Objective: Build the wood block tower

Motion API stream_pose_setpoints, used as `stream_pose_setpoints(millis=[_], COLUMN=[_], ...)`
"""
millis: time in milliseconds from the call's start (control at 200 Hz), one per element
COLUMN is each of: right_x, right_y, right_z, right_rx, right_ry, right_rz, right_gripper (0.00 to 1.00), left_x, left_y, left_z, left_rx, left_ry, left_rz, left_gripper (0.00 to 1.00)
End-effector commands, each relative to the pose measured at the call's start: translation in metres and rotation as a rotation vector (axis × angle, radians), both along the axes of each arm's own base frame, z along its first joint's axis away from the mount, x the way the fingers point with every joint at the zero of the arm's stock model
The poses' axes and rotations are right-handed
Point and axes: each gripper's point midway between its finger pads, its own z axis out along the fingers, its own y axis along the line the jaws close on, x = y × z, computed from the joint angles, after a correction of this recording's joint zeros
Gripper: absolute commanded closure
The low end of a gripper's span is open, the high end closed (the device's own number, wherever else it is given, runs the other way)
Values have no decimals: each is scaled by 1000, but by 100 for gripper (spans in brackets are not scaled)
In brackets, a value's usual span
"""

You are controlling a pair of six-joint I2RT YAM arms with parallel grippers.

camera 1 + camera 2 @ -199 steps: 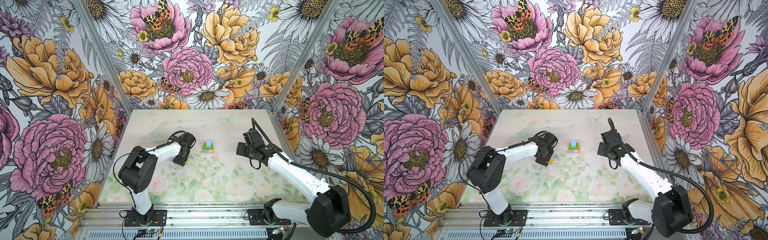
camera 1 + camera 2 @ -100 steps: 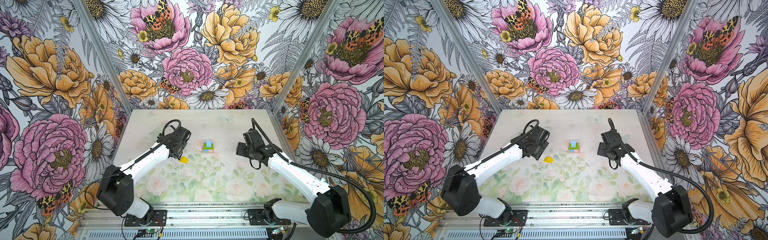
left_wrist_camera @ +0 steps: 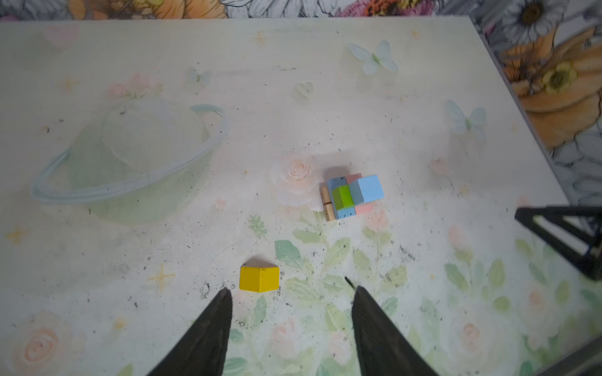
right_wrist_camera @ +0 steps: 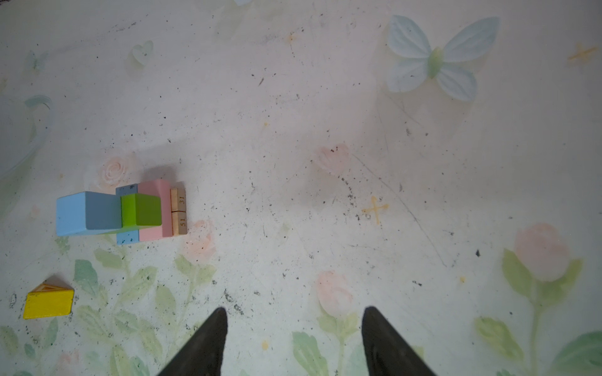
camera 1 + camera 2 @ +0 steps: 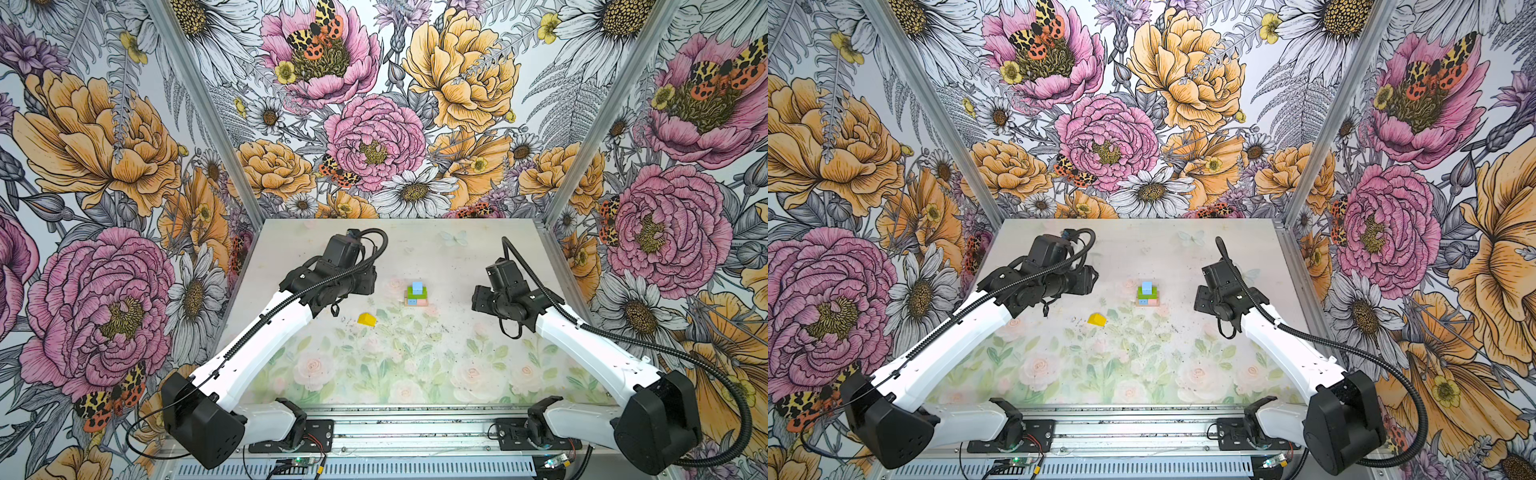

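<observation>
Floral tabletop [image 5: 415,374]: yellow roof [image 5: 366,319] 8 o'clock of tower [image 5: 416,293]; left fingers [image 3: 208,335], right fingers [image 4: 202,345] spread, empty; slanted faces may slip, toppling tower.

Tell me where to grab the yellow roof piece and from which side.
Come straight down with the left claw and pinch the yellow roof piece across its two flat triangular ends, one showing unpainted in the right wrist view. It seems to lie ridge up; the sloped faces would likely slip.
</observation>
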Motion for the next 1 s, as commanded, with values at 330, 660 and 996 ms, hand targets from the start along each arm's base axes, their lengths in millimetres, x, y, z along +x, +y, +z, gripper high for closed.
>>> stream_pose_setpoints(millis=[330, 660, 996], right_x=[6, 6, 7], right_y=[3, 3, 3], right_z=[10, 7, 3], right_rx=[11, 4, -8], right_ry=[-20, -10, 1], right_rz=[27, 36, 44], right_gripper=[32, 32, 32], left_x=[-41, -41, -20], left_y=[15, 13, 3], left_z=[-74, -143, -162], left_rx=[509, 644, 647], left_ry=[16, 117, -17], left_rz=[-570, -759, -812], left_gripper=[33, 36, 36])
